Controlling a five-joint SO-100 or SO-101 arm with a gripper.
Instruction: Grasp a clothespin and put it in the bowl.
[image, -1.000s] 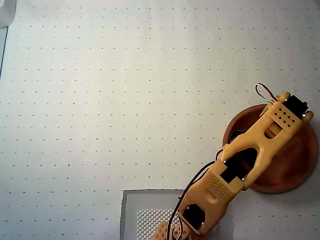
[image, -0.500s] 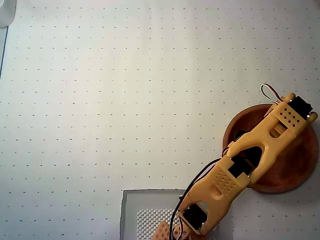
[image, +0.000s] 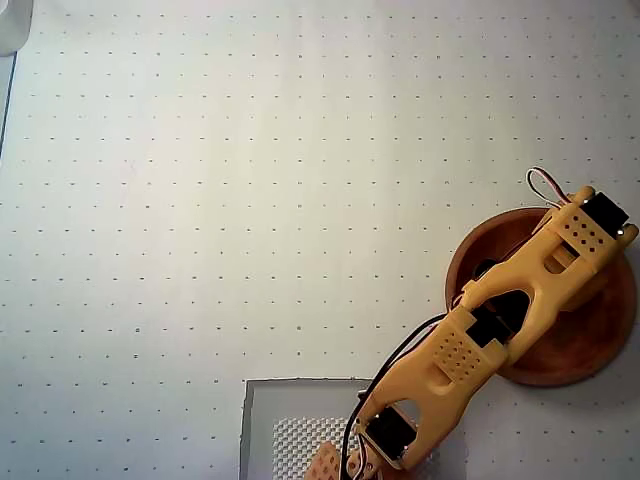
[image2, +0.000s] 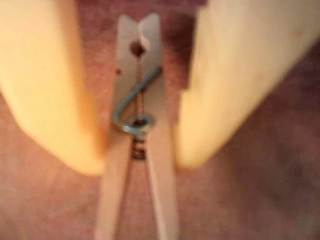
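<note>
Overhead view: the yellow plastic five-joint arm (image: 470, 345) extends from the bottom edge up and to the right, and its far end lies over the round, shallow, reddish-brown wooden bowl (image: 585, 345) at the right side of the white dotted desk (image: 250, 180). The arm covers the left and upper parts of the bowl; the fingertips are hidden beneath the wrist housing in this view. A grey square mat (image: 290, 415) with a textured white patch lies on the desk at the arm's base.

Wrist view: the two-finger yellow hand (image2: 137, 162) fills the frame, one broad finger (image2: 47, 90) at the left and the other at the right. Between them stands the small light tan wooden spring clothespin (image2: 137, 150), its metal spring coil visible at mid-length, its two slim prongs running toward the bottom edge. The left finger touches the clothespin's side; the right finger presses against it, with a narrow dark gap higher up. The hand still clamps the clothespin. Reddish-brown wood, blurred, lies behind the clothespin and fingers, placing the clothespin inside or directly over the bowl; contact with the bowl floor cannot be confirmed.
</note>
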